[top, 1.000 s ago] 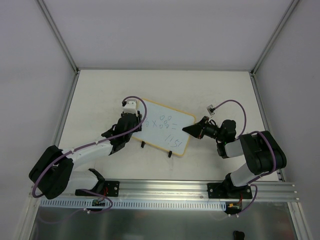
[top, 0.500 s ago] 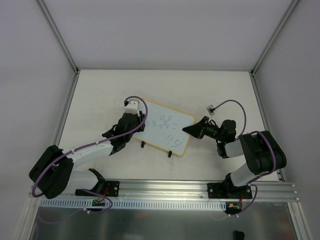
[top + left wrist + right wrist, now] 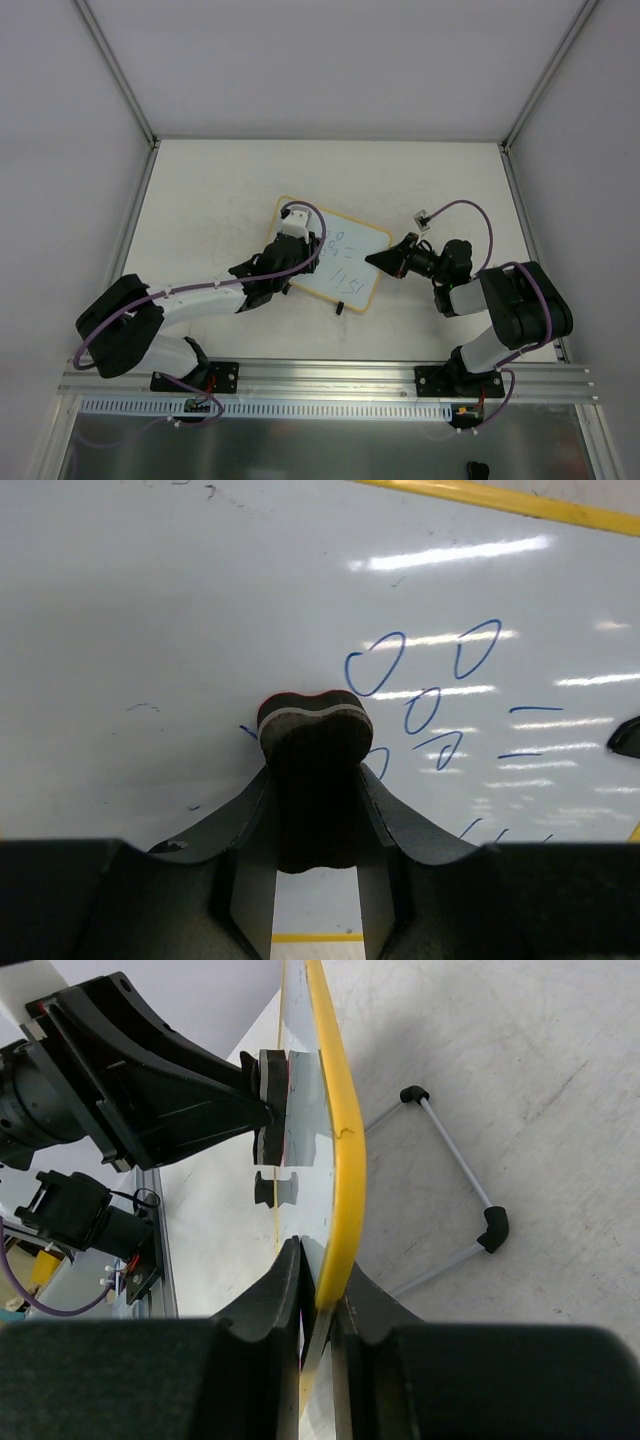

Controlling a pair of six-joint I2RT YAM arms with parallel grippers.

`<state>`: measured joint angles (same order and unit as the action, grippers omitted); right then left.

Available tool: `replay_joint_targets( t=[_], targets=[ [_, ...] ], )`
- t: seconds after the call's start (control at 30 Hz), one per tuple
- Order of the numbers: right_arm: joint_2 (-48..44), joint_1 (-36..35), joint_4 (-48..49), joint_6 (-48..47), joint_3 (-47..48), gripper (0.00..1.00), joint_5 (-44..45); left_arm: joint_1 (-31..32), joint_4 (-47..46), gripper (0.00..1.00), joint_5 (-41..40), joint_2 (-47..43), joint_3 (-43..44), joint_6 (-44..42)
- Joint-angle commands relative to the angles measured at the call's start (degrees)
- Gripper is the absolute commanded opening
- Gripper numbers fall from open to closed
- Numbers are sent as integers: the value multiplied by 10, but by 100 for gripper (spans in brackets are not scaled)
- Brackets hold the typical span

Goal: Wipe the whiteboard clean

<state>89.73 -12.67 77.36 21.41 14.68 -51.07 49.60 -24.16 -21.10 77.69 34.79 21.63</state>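
Nearest me, the board [image 3: 352,250] sits mid-table, tilted on its feet [image 3: 340,306]. My right gripper [image 3: 318,1270] is pinching its yellow right edge to steady it. My left gripper [image 3: 312,780] is clamped on the eraser [image 3: 312,725], which is pressed to the white face just left of the blue scribbles [image 3: 420,675]. The far part looks blank. My worry is that the right grip only has the thin frame. If I lean too hard on the swipe, the board could twist out or tip back, or the eraser could swivel in my fingers.
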Motion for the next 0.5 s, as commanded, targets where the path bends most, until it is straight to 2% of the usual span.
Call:
replay_joint_targets(
  t=[0.0,0.23,0.37,0.47],
  targets=[
    [-3,-14,104,-98,-8,0,-5,31,-31,0,43,58,46,26],
    [-5,-14,104,-97,-8,0,-7,44,-31,0,39,91,94,14],
    [-7,-15,104,-98,-9,0,-7,45,-19,0,-29,64,69,3],
    [-7,-15,104,-100,-9,0,-8,28,-12,0,-46,30,29,-3]
  ],
)
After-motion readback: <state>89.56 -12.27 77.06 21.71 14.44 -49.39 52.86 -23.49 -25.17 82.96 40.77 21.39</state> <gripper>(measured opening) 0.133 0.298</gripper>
